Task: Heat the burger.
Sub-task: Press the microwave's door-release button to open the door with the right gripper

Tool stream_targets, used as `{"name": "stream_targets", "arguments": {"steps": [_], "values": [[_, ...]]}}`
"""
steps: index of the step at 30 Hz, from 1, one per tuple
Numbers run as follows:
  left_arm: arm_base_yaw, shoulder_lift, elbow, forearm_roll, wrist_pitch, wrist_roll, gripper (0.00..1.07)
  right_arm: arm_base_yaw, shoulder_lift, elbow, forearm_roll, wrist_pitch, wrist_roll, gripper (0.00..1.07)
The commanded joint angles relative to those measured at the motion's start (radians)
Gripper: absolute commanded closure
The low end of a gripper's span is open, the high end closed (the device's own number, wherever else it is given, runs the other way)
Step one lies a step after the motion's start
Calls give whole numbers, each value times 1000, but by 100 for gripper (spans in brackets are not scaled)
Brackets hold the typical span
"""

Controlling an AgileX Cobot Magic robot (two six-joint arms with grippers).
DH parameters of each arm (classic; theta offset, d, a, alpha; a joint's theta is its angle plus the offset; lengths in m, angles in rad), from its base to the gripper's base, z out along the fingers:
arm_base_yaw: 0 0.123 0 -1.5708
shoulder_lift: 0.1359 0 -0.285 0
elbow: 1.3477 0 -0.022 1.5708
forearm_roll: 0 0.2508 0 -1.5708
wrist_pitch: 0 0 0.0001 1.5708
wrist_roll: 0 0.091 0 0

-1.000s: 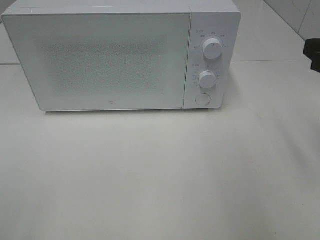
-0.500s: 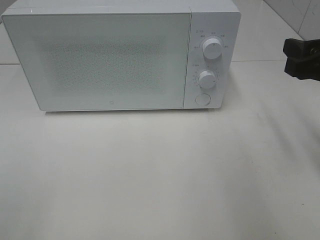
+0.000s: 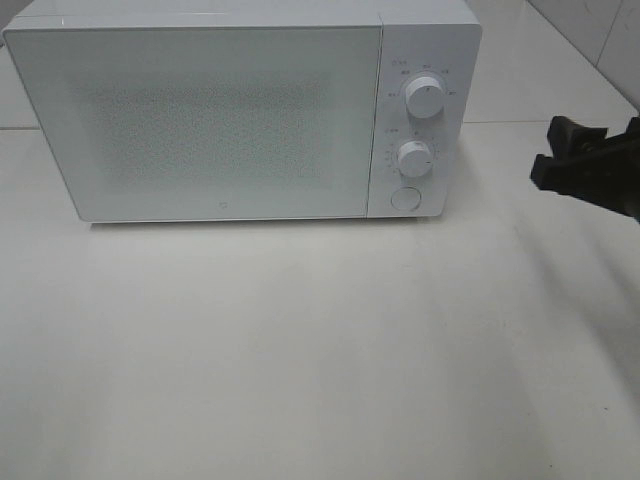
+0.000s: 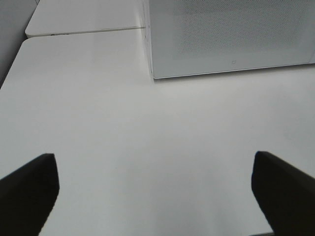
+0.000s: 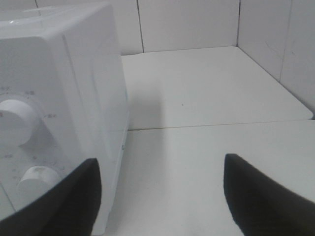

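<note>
**A:** Jaws first: how do they stand?

**B:** The left pair is spread wide, the right only part open, both grasping nothing. The right gripper [image 5: 160, 167] hangs just beside the microwave [image 3: 200, 120], on its control side. The left gripper [image 4: 153, 162] has the microwave's front corner ahead of it, well apart.

**A:** And the burger?

**B:** Nowhere in view, neither between the jaws nor on the table [image 3: 300, 350] below them. The door [image 3: 195, 125] is shut and its speckled front hides the inside.

**A:** Progress?

**B:** If the burger is inside, I'd judge loading done. Setting the dials [image 3: 425, 100] would remain, and the right jaws are nearest them.
</note>
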Motion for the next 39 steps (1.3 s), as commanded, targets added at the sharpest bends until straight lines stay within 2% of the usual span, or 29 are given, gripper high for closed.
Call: {"name": "stream_targets", "arguments": {"steps": [1, 3, 5, 6, 7, 9, 11, 12, 14, 19, 29, 34, 39], "values": [[6, -17, 1, -6, -11, -1, 7, 105, 55, 0, 83, -81, -43, 38], [6, -17, 1, -6, -11, -1, 7, 132, 67, 0, 110, -93, -45, 38], [6, -17, 1, -6, -11, -1, 7, 212, 95, -1, 198, -121, -56, 38], [6, -17, 1, -6, -11, -1, 7, 212, 95, -1, 198, -121, -56, 38], [6, -17, 1, -6, -11, -1, 7, 272, 112, -1, 264, -140, -63, 38], [6, -17, 1, -6, -11, -1, 7, 294, 120, -1, 292, -148, -66, 38], [6, -17, 1, -6, -11, -1, 7, 364, 132, -2, 374, -179, -82, 38], [6, -17, 1, -6, -11, -1, 7, 364, 132, -2, 374, -179, -82, 38], [6, -17, 1, -6, -11, -1, 7, 422, 132, -12, 434, -193, -115, 38], [6, -17, 1, -6, -11, -1, 7, 484, 132, -46, 462, -194, -194, 38], [6, -17, 1, -6, -11, -1, 7, 501, 142, -83, 469, -172, -208, 38], [6, -17, 1, -6, -11, -1, 7, 501, 234, -109, 490, -173, -199, 38], [6, -17, 1, -6, -11, -1, 7, 501, 255, -113, 491, -174, -153, 38]]}}
